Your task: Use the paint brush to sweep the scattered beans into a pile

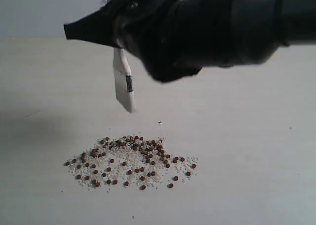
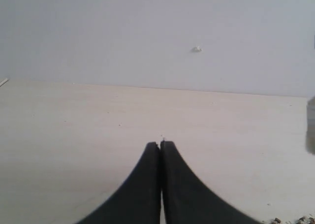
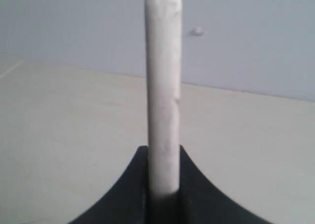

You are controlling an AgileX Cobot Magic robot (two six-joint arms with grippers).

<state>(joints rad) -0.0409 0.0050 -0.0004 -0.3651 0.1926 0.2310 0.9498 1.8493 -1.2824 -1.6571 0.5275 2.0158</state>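
The reddish-brown beans [image 1: 131, 158], mixed with whitish grains, lie in a loose, wide patch on the pale table [image 1: 247, 151]. The paint brush [image 1: 124, 86] hangs bristles-down in the air above the far side of that patch, not touching it. My right gripper [image 1: 117, 41] is shut on its wooden handle; in the right wrist view the handle [image 3: 163, 86] stands upright between the fingers of the right gripper [image 3: 163, 152]. My left gripper [image 2: 161, 144] is shut with nothing in it, well above bare table, and a few beans [image 2: 295, 219] show at that view's edge.
The right arm's bulky black body [image 1: 217, 27] fills the top of the exterior view. A grey wall [image 2: 147, 32] rises behind the table's far edge. A pale greyish blurred shape [image 2: 310, 125] shows at the edge of the left wrist view.
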